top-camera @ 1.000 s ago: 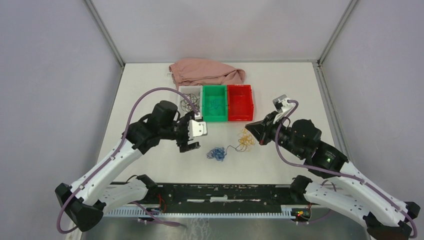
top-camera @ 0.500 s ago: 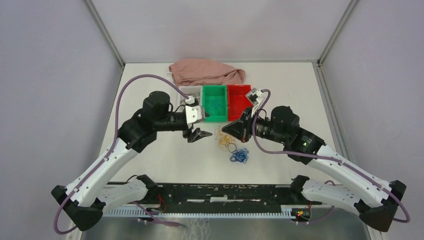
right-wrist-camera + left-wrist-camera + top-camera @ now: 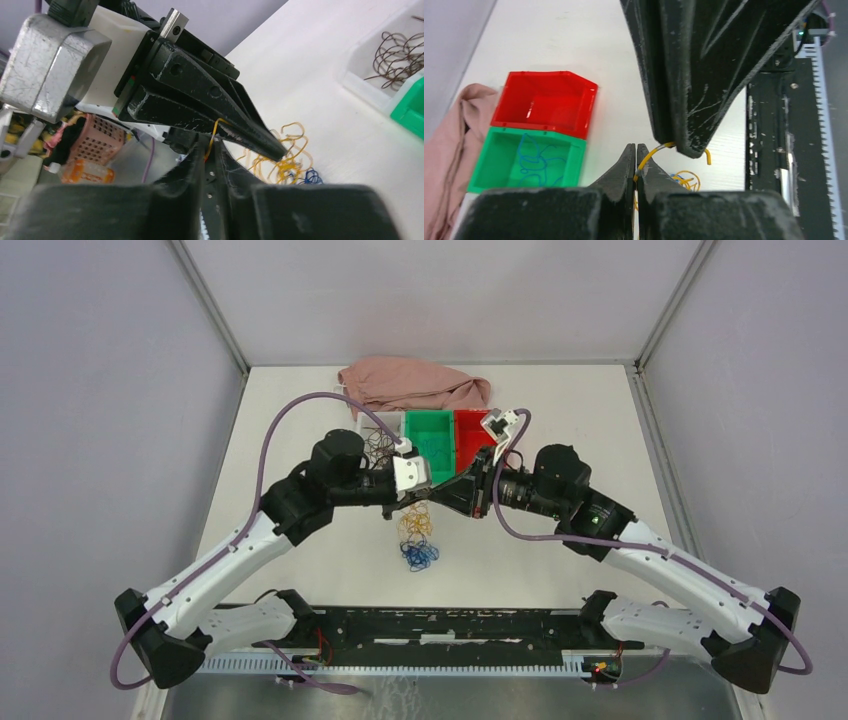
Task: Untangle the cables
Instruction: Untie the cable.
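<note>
Left gripper (image 3: pixel 636 150): clamped on yellow cable (image 3: pixel 647 154), near green bin (image 3: pixel 576 167).
Right gripper (image 3: pixel 212 145): releasing same cable (tip-to-tip with the left).

Left arm (image 3: pixel 215 570), lower left of the top view: white plastic shell links, black joint housings, black base foot. Right arm (image 3: pixel 680 575), lower right: same build, with a small green indicator light (image 3: pixel 597 523) on its black forearm housing. A ribbed purple hose (image 3: pixel 285 412) runs along the left arm; a second purple hose (image 3: pixel 515 530) follows the right.

Left gripper (image 3: pixel 636 150): tapered matte-black fingers with pale scuffs. Right gripper (image 3: pixel 210 147): likewise black and wedge-shaped.

Right wrist view, upper left: scratched silver-grey metal housing (image 3: pixel 50 55), white block (image 3: pixel 122 40), and round screw recesses (image 3: pixel 175 69) in the black finger mount.
</note>
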`<control>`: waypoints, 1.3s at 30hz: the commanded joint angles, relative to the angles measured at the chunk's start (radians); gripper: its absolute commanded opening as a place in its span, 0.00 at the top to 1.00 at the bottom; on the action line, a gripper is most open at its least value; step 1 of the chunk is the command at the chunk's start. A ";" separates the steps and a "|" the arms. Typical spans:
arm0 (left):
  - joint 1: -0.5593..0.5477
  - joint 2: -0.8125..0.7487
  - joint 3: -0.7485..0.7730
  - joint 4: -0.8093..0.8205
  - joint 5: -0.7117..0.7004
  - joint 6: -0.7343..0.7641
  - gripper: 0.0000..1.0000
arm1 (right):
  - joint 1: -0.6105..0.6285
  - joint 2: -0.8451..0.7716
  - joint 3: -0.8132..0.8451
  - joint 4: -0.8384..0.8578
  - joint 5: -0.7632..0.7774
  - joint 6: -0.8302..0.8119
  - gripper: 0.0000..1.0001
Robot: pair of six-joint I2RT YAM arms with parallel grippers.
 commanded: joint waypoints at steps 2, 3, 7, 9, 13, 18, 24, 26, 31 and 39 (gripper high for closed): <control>-0.003 -0.037 0.023 0.060 -0.084 0.000 0.97 | 0.001 -0.061 -0.026 0.023 0.099 -0.015 0.58; -0.003 -0.041 0.035 0.050 -0.076 -0.001 0.97 | 0.001 -0.079 -0.049 0.006 0.149 -0.025 0.52; -0.003 -0.042 0.111 -0.019 -0.029 -0.011 0.97 | -0.001 -0.151 -0.172 -0.016 0.292 -0.036 0.28; -0.003 -0.044 0.137 -0.041 -0.008 -0.027 0.97 | -0.002 -0.167 -0.212 0.003 0.302 -0.031 0.25; -0.002 -0.044 0.177 -0.047 0.028 -0.060 0.97 | -0.001 -0.123 -0.206 0.038 0.273 -0.022 0.25; -0.003 -0.032 0.213 -0.044 0.050 -0.117 0.97 | -0.001 -0.028 -0.160 0.130 0.206 0.017 0.25; -0.004 -0.034 0.215 -0.038 0.047 -0.126 0.97 | -0.001 0.043 -0.149 0.241 0.177 0.070 0.26; -0.005 -0.037 0.213 -0.038 0.042 -0.119 0.97 | -0.001 0.050 -0.148 0.252 0.169 0.078 0.26; -0.003 -0.044 0.208 -0.038 0.032 -0.097 0.97 | -0.001 0.005 -0.159 0.198 0.177 0.063 0.29; -0.005 -0.050 0.202 -0.038 0.034 -0.084 0.97 | -0.001 -0.129 -0.201 0.125 0.232 0.056 0.30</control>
